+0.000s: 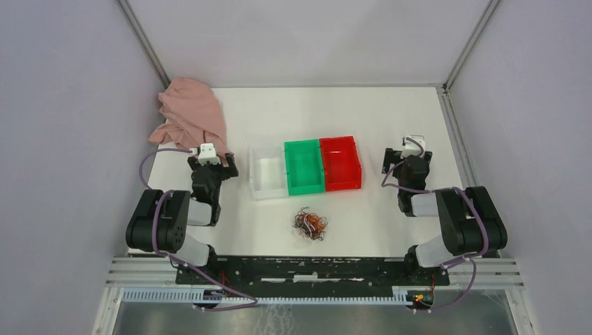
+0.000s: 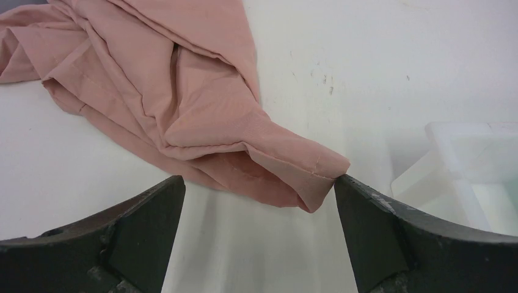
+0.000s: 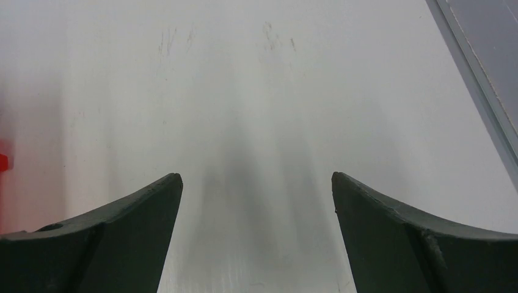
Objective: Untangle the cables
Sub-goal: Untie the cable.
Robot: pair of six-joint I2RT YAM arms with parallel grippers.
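Two grippers, both empty with jaws spread wide: left gripper point(image 1: 212, 165) near the pink cloth point(image 1: 190, 115), right gripper point(image 1: 407, 162) over bare table point(image 1: 391, 118) beside the red bin point(image 1: 341, 164). Cables point(image 1: 311, 225) lie as one small curly wad between the arms, in front of the green bin point(image 1: 304, 167), well apart from both grippers.

- Cloth corner sits between the left fingers in the wrist view; closing there would likely snag fabric.
- Wires are hair-thin; a pinch may slip, or lift the whole wad.
- Pulling both ways could tighten knots.
- Dragging could push the wad off the near table edge.
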